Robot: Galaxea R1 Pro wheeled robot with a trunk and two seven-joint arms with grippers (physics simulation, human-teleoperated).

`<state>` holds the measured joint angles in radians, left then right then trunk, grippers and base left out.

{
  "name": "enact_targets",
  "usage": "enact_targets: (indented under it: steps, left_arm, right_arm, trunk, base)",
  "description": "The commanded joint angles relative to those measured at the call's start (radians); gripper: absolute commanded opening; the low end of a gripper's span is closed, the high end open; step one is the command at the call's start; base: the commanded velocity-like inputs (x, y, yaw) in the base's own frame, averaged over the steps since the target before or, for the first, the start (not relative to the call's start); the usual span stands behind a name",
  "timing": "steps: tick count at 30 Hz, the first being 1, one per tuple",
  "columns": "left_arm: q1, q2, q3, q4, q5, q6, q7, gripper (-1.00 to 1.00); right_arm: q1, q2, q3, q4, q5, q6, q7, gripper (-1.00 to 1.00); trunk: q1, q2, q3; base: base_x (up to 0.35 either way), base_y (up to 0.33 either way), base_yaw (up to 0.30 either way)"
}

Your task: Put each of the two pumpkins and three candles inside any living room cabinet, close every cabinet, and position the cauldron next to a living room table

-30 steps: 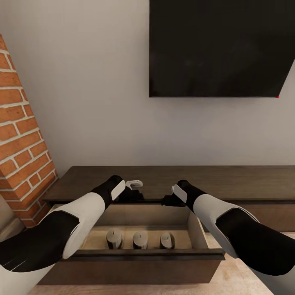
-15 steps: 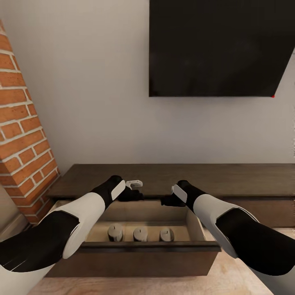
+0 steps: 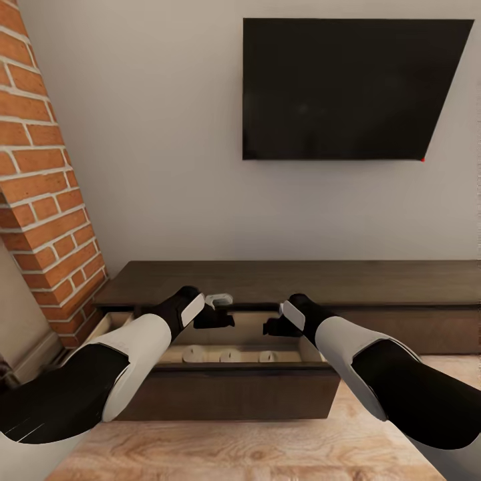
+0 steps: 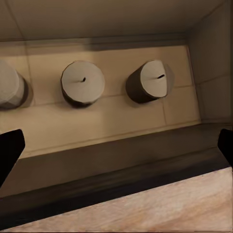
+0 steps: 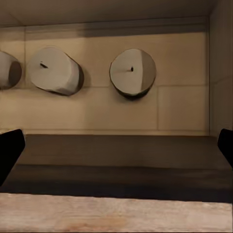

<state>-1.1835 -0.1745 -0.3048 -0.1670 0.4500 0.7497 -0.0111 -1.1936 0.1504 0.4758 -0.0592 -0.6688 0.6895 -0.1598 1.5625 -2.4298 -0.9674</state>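
Inside one open cabinet [image 3: 227,394] drawer, three candles [image 4: 83,83] stand upright.

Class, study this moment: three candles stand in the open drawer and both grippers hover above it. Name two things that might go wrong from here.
1. The candles stand loose in a row along the middle of the drawer; a hard push shut might topple them.
2. The left gripper and right gripper, both open, hang over the drawer opening below the cabinet top; closing the drawer now might catch them.
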Motion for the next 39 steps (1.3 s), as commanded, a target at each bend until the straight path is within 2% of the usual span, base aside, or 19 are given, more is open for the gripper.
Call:
enact_targets:
  steps: [1, 7, 14, 20, 24, 28, 39]
  left_arm:
    - [-0.001, 0.0, -0.003, 0.0, 0.001, 0.003, -0.001, 1.0]
    - [-0.001, 0.0, -0.003, 0.0, 0.001, -0.007, -0.001, 1.0]
    - [-0.001, 0.0, -0.003, 0.002, 0.001, -0.072, -0.002, 1.0]
    - [-0.001, 0.0, -0.003, 0.003, 0.001, -0.085, -0.002, 1.0]
    - [-0.001, 0.0, -0.003, 0.014, 0.0, -0.155, -0.001, 1.0]
    - [-0.001, 0.0, -0.003, 0.05, -0.005, -0.181, 0.001, 1.0]
    - [-0.001, 0.0, -0.003, 0.071, -0.021, -0.189, 0.003, 1.0]
  right_arm:
    - [0.0, 0.0, 0.004, -0.002, -0.011, 0.004, -0.008, 1.0]
    - [0.0, 0.0, 0.004, -0.002, -0.011, 0.004, -0.007, 1.0]
    - [0.0, 0.0, 0.004, -0.001, -0.01, 0.004, -0.004, 1.0]
    - [0.0, 0.0, 0.004, -0.001, -0.011, 0.002, -0.004, 1.0]
    - [0.004, 0.0, 0.004, 0.002, -0.01, -0.045, -0.006, 1.0]
    - [0.039, 0.0, 0.003, 0.029, -0.009, -0.086, -0.006, 1.0]
    - [0.056, -0.004, 0.002, 0.039, -0.011, -0.102, -0.004, 1.0]
  trunk:
    - [-0.001, 0.0, 0.001]
    - [-0.001, 0.0, 0.01]
    - [-0.001, 0.0, 0.013]
    - [-0.001, 0.0, 0.013]
    - [-0.001, 0.0, 0.013]
    - [-0.001, 0.0, 0.013]
    - [-0.001, 0.0, 0.013]
  base:
    - [-0.311, 0.0, 0.0]
    - [-0.311, 0.0, 0.0]
    - [-0.267, 0.0, 0.0]
    - [-0.066, 0.041, 0.0]
    - [-0.052, 0.238, 0.0]
    - [-0.012, 0.127, 0.0]
    - [-0.001, 0.135, 0.0]
